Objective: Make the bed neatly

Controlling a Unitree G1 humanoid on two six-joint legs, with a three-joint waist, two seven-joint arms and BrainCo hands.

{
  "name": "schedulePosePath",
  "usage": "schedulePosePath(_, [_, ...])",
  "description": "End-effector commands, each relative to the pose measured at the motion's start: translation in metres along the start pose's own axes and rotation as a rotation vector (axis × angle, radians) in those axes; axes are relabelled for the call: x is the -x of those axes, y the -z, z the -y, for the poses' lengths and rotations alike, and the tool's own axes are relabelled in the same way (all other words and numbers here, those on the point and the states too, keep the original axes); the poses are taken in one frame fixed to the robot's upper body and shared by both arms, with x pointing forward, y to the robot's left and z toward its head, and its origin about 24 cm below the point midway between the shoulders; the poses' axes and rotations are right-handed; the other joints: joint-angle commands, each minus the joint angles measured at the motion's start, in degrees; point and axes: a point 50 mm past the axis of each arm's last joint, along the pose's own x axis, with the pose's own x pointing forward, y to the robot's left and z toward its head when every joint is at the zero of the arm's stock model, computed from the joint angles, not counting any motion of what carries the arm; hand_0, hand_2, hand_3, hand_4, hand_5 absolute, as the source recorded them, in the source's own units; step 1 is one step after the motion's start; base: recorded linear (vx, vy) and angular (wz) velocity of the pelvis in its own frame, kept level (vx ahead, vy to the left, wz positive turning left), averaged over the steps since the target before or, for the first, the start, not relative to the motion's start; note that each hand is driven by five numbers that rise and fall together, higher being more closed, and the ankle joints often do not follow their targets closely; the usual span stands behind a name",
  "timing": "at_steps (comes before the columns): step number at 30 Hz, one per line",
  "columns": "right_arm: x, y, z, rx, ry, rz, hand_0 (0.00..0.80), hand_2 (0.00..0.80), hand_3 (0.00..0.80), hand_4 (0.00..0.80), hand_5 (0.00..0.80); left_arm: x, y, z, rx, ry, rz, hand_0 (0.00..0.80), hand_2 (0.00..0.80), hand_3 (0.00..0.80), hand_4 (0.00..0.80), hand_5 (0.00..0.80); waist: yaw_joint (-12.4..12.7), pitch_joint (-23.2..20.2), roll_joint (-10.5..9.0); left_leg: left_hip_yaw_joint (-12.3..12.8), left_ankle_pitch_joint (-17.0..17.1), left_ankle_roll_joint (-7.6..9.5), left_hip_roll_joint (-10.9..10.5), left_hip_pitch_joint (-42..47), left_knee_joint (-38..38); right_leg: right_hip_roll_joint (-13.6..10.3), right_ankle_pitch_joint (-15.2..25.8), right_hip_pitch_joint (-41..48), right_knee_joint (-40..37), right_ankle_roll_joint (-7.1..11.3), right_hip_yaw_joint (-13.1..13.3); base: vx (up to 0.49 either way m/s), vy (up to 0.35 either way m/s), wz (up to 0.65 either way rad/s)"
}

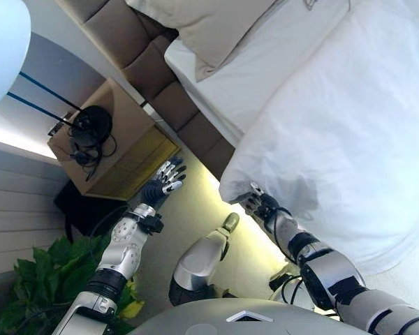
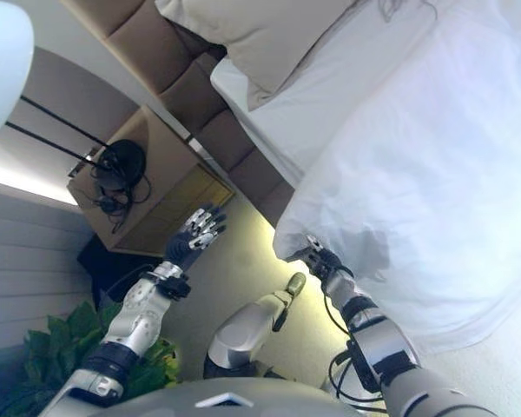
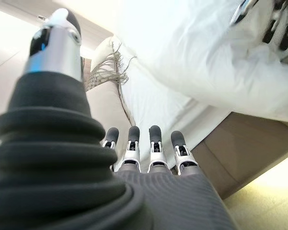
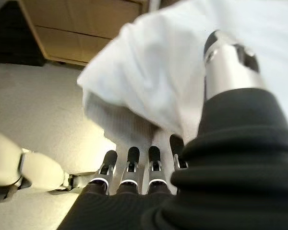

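Fingers of the right hand (image 1: 260, 203) sit at the corner of the white duvet (image 1: 349, 125), right where the cloth bunches at the side edge of the bed. In the right wrist view the row of dark-tipped fingers (image 4: 130, 160) points at the underside of the folded corner and the thumb (image 4: 228, 60) lies against the white fabric above it, but the hand is open and the corner is not pinched between thumb and fingers; the contact itself is partly hidden by the cloth. Beyond this hand the duvet spreads across the mattress, smooth over most of its span, with its lower edge hanging over the bed's side beside the right forearm.

Off to the other side, the left hand (image 1: 165, 180) hangs in the air over the pale floor (image 1: 195, 223), well apart from the duvet, its fingers straight and spread, holding nothing. Its wrist view shows the fingers (image 3: 153, 143) in an even row facing the bed's side panel, with the duvet corner ahead of them.

Past the left hand stands a wooden nightstand (image 1: 126, 150) with a black headset (image 1: 89, 132) and its cord on top. Further along the bed, a beige pillow (image 1: 216, 28) rests on the white sheet (image 1: 265, 70) against the padded brown headboard (image 1: 140, 49). A green plant (image 1: 49, 272) shows beside the left arm.
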Motion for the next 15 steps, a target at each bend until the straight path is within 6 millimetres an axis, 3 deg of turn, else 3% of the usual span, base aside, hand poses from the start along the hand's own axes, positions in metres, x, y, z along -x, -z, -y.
schedulePosePath(1, [0.003,-0.017,0.003,-0.075,-0.098,0.063,0.0,0.0,0.0,0.0,0.0,-0.007,-0.029,0.0,-0.063,0.013,0.115,0.0,0.0,0.0,0.0,0.0,-0.7,3.1,-0.23,1.7,-0.7,-3.07,1.2,-6.7,6.4,-0.7,2.8,7.8,-3.3,1.66,0.8,-0.001,-0.005,-0.22])
schedulePosePath(8, [0.018,-0.008,0.055,-0.182,-0.09,0.064,0.0,0.0,0.0,0.0,0.0,0.001,-0.026,-0.006,-0.034,-0.041,0.149,0.0,0.0,0.0,0.0,0.0,-3.5,3.6,-0.09,2.8,-1.1,-2.93,2.0,-6.9,6.7,-0.1,1.5,6.1,-2.2,1.54,3.1,-0.004,0.008,-0.19])
schedulePosePath(14, [0.027,-0.004,0.076,-0.276,-0.084,0.078,0.0,0.0,0.0,0.0,0.0,0.008,-0.026,-0.009,-0.029,-0.074,0.175,0.0,0.0,0.0,0.0,0.0,-4.9,4.2,-0.28,3.4,-1.1,-3.03,2.6,-7.2,6.8,0.2,0.7,5.3,-1.6,1.46,4.0,-0.016,0.011,-0.04])
schedulePosePath(15, [0.028,-0.005,0.077,-0.284,-0.086,0.089,0.0,0.0,0.0,0.0,0.0,0.007,-0.027,-0.01,-0.033,-0.076,0.181,0.0,0.0,0.0,0.0,0.0,-5.2,4.4,-0.27,3.6,0.5,-2.68,2.4,-8.0,6.5,0.0,1.9,4.7,-1.7,1.13,3.6,-0.097,0.028,-0.1])
